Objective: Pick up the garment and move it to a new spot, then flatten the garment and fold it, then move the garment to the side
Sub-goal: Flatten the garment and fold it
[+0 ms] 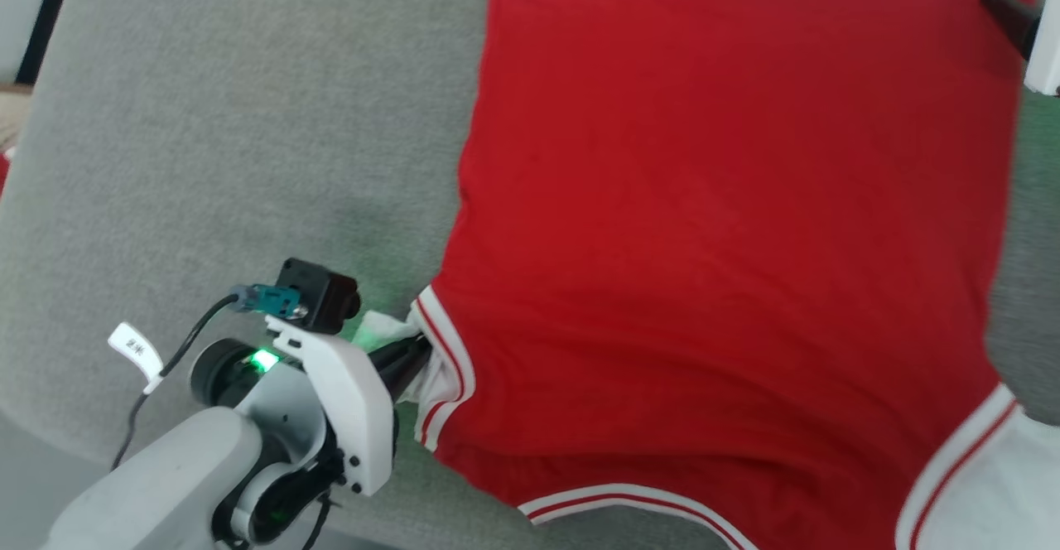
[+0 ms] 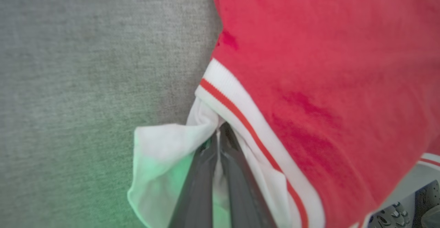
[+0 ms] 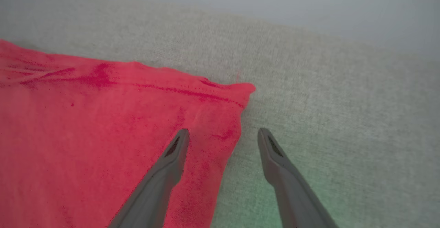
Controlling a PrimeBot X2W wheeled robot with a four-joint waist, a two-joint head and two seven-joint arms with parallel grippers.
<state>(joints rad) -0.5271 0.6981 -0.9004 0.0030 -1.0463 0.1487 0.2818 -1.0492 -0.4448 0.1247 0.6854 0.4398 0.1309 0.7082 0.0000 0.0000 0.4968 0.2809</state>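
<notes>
Garment point(image 1: 729, 243), a thin red jersey T-shirt with white short sleeves and red-and-white striped trim, lies spread in the head view on a grey woven fabric surface point(image 1: 232, 161), covering centre through 3 o'clock. Left gripper point(image 1: 414, 359), two long dark fingers on a white wrist, enters from 7 o'clock, forearm low, fingers pointing toward 3 o'clock into the near sleeve. Right gripper point(image 1: 1006, 7) at 2 o'clock: one dark finger at the garment's border, jaw state unreadable here. Count: one garment, two white sleeves, two grippers.

Left wrist view: left gripper point(image 2: 218, 135) fingers pressed together, clamped on white sleeve point(image 2: 161, 152) cloth beside the striped trim band point(image 2: 240, 111).

Right wrist view: right gripper point(image 3: 223, 135) jaws apart, gripping nothing. One finger sits over the garment point(image 3: 103, 135) near its red corner, the other over the grey surface point(image 3: 326, 101).
</notes>
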